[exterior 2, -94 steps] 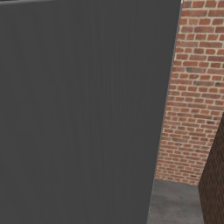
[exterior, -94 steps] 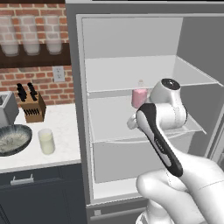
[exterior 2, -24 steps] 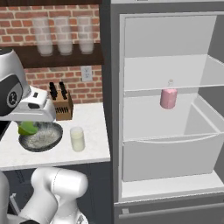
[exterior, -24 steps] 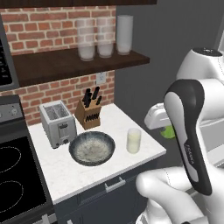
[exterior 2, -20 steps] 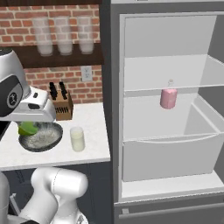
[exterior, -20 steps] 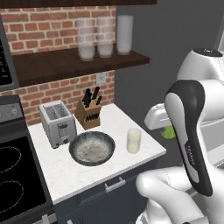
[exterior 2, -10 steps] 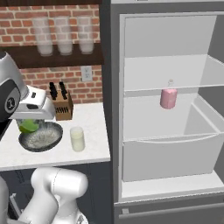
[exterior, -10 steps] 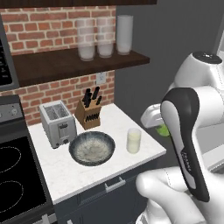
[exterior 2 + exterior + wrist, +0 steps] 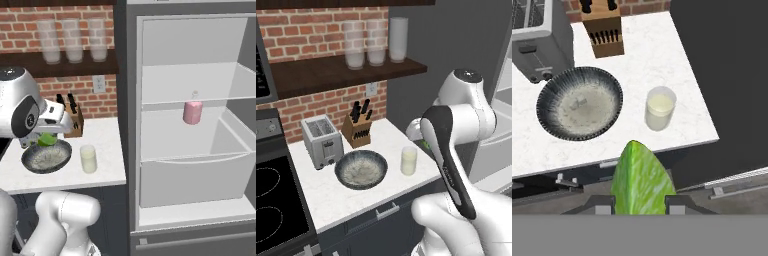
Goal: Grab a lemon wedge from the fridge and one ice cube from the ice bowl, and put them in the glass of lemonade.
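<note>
Step in hand: carrying the lemon wedge [image 9: 642, 180] over to the counter [image 9: 677, 70], w/ the drop into the glass of lemonade [image 9: 660, 108] not yet done (ice cube comes after, by my reading). Pincer [image 9: 640, 206] is clamped on the wedge; in the hand view the green crescent sits between the two tips at 6 o'clock and hangs off the counter's front edge, over the dark cabinet fronts. From the wedge the glass lies at about 12 to 1 o'clock, near but not under it; the ice bowl [image 9: 580, 102] is at 10 o'clock, just beside the glass on its 9 o'clock side. Next move prob. calls for pushing the wedge fwd until it is right above the glass rim, then letting go; small target, so alignment matters. Views differ: right base view shows the fridge [image 9: 195, 130] open w/ a pink bottle [image 9: 192, 111] on a shelf, and the wedge as a green bit above the bowl's rim. Left base view has toaster [image 9: 322, 141], knife block [image 9: 358, 131] and the shelf glasses [image 9: 376, 42], but the arm covers most of the wedge there.
</note>
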You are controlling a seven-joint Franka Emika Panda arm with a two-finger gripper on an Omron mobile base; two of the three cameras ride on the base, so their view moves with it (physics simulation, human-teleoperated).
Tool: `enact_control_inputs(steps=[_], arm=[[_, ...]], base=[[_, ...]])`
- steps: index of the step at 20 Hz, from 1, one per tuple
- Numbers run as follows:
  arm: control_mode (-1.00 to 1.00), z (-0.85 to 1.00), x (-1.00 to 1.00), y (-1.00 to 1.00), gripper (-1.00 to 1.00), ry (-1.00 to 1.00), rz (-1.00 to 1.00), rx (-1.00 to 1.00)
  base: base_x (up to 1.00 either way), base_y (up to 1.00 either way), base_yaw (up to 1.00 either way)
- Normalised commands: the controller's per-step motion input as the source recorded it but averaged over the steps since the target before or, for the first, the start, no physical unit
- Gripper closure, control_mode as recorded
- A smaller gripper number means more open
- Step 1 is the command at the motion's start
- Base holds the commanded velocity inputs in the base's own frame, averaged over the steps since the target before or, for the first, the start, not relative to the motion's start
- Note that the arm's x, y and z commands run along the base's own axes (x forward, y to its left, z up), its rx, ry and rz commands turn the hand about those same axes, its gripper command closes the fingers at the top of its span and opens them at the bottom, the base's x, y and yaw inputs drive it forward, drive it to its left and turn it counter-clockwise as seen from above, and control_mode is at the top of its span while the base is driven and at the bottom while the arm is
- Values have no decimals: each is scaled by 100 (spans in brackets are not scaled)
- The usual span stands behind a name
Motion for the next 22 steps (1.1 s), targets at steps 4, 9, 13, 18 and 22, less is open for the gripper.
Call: enact_control_inputs(steps=[4, 9, 13, 18, 22], arm=[[-100, -61, 85, 0, 100, 2, 0, 0], [-100, -40, 37, 0, 100, 13, 0, -5], [-100, -45, 10, 0, 100, 2, 0, 0], [-100, -11, 19, 0, 100, 0, 0, 0], [-100, -4, 49, 0, 100, 6, 0, 0]], base=[[0, 0, 0], [0, 0, 0], [0, 0, 0], [0, 0, 0], [0, 0, 0]])
